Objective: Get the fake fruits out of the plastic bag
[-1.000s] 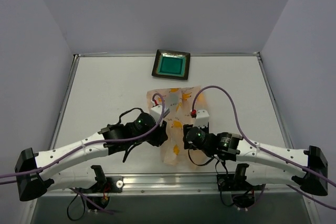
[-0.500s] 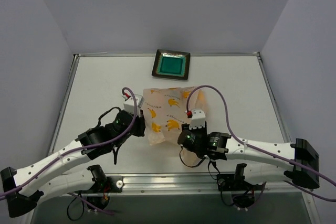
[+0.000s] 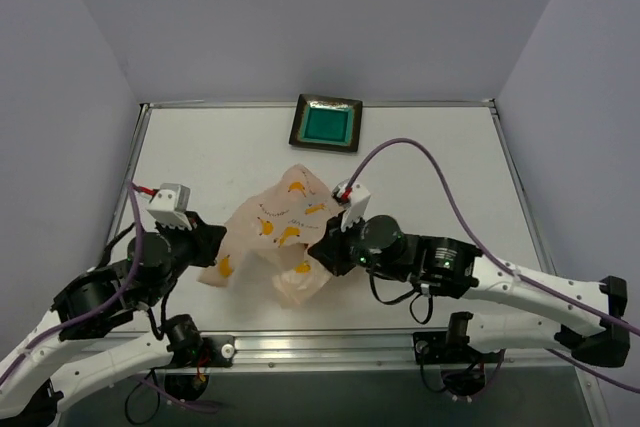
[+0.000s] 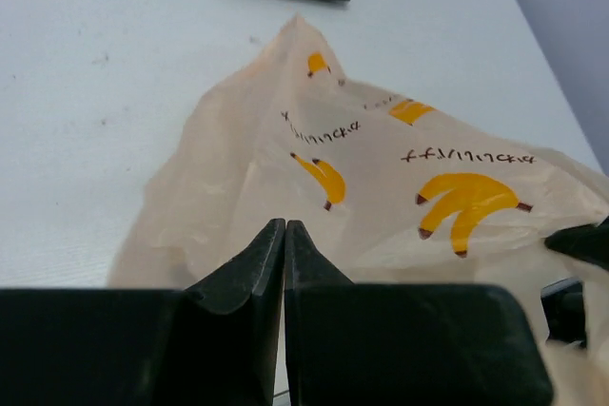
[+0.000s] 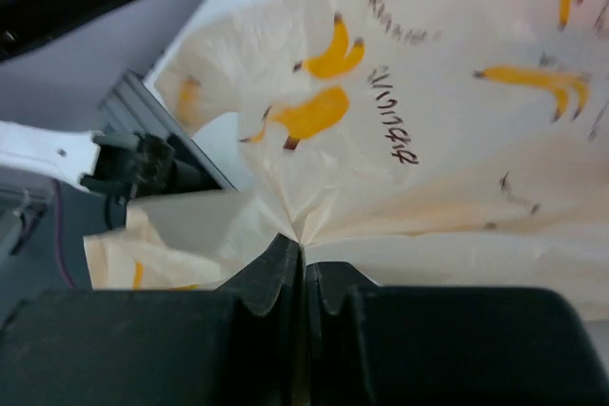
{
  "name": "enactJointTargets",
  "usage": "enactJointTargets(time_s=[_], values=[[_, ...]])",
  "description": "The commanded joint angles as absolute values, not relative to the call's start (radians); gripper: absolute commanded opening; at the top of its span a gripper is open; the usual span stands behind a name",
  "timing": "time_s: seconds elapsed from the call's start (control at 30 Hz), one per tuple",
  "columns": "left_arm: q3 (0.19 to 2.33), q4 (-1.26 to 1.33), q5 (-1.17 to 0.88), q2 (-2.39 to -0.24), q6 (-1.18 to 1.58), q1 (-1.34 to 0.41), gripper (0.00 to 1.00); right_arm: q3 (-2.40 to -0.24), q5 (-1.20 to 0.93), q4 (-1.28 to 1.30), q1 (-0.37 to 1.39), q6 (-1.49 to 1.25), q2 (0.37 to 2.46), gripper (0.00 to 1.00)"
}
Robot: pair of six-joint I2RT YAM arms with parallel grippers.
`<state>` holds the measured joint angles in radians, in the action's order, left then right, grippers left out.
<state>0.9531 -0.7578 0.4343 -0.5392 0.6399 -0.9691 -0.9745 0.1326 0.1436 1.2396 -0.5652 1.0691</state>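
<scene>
Only the right jaws pressed together on bag film, with the bag hanging from them.
The right gripper (image 5: pixel 300 244) alone pinched an edge of the plastic bag (image 3: pixel 285 222), which hung over the table (image 3: pixel 200 152), well short of the tray (image 3: pixel 326 124). No fake fruits showed; they were probably in the sagging fold. The step called for firm pinches, lifting the closed end so the mouth tipped down.

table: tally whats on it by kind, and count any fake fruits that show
plastic bag: 1
square dark tray with teal centre: 1
fake fruits in view: 0 (none shows outside the bag or through it)
total: 2
</scene>
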Motion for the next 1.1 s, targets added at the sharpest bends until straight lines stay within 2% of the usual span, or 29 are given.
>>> enactJointTargets(time_s=[0.0,0.07,0.1,0.2,0.33,0.37,0.4,0.47,0.5,0.6,0.63,0.77,0.83,1.07], values=[[1.023,-0.772,0.465,-0.569,0.608,-0.971,0.02,-1.025,0.058,0.143,1.142,-0.503,0.991,0.00],[0.982,-0.706,0.476,-0.624,0.598,-0.969,0.02,-0.955,-0.021,0.147,1.004,-0.500,0.969,0.00],[0.962,-0.677,0.479,-0.647,0.600,-0.966,0.02,-0.924,-0.049,0.146,0.850,-0.503,0.968,0.00],[0.896,-0.537,0.463,-0.742,0.595,-0.928,0.02,-0.809,-0.048,0.143,0.642,-0.488,0.980,0.00],[0.906,-0.410,0.255,-0.836,0.542,-0.847,0.02,-0.700,-0.003,0.118,0.577,-0.468,0.971,0.00],[0.920,-0.400,0.236,-0.842,0.522,-0.847,0.08,-0.681,-0.003,0.109,0.577,-0.466,0.960,0.00],[0.925,-0.391,0.216,-0.839,0.488,-0.847,0.39,-0.663,-0.011,0.100,0.577,-0.466,0.945,0.00],[0.937,-0.393,0.180,-0.827,0.469,-0.847,0.76,-0.620,-0.020,0.075,0.580,-0.474,0.896,0.00],[0.957,-0.415,0.176,-0.827,0.450,-0.847,0.92,-0.606,-0.038,0.066,0.580,-0.482,0.872,0.00],[0.998,-0.462,0.161,-0.839,0.410,-0.848,0.97,-0.585,-0.089,0.048,0.595,-0.498,0.864,0.00],[1.005,-0.469,0.157,-0.842,0.396,-0.850,0.94,-0.575,-0.119,0.038,0.610,-0.506,0.879,0.00],[1.087,-0.569,0.086,-0.972,0.312,-0.853,0.94,-0.564,0.067,0.040,0.791,-0.538,0.940,0.00],[1.135,-0.609,0.019,-1.034,0.282,-0.865,0.94,-0.574,0.099,0.034,0.805,-0.557,0.975,0.00],[1.224,-0.696,0.205,-1.250,0.264,-0.836,0.94,-0.566,0.130,0.015,0.805,-0.554,0.966,0.00]])
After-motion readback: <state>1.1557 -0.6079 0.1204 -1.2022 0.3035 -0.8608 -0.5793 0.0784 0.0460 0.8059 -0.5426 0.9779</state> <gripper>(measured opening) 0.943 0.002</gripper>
